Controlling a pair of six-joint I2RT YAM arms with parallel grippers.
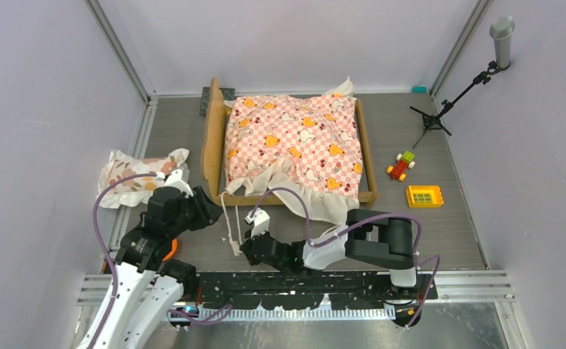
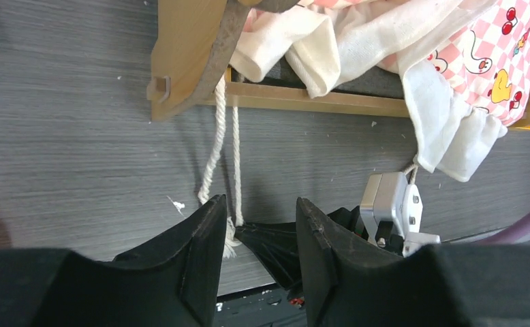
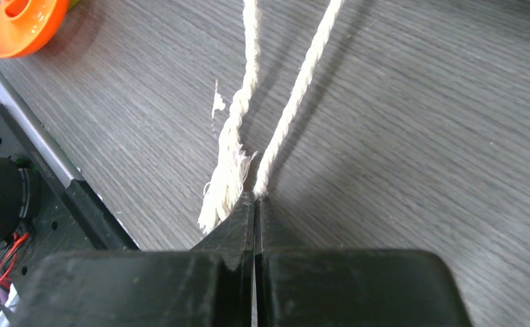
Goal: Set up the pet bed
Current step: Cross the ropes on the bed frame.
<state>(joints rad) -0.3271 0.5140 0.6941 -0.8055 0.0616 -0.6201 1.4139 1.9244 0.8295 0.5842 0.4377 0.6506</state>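
While the right gripper (image 3: 255,201) pinches one strand of the white cord (image 3: 296,88) right at its end, jaws pressed flat together, the second strand's frayed tip lies loose just beside them on the grey table (image 3: 419,136). The left gripper (image 2: 259,204) is close by, jaws spread, nothing between them, one finger just beside the cord. Both strands run up to the near corner of the pet bed (image 1: 212,142), mid-table, headboard on the left. The pink-checkered sheet (image 1: 295,142) covers it and spills over the near rail. Floral pillow (image 1: 131,174) lies left of the bed; toy car (image 1: 401,166) and yellow block (image 1: 423,195) well right; orange disc (image 3: 17,20) near the table's front edge.
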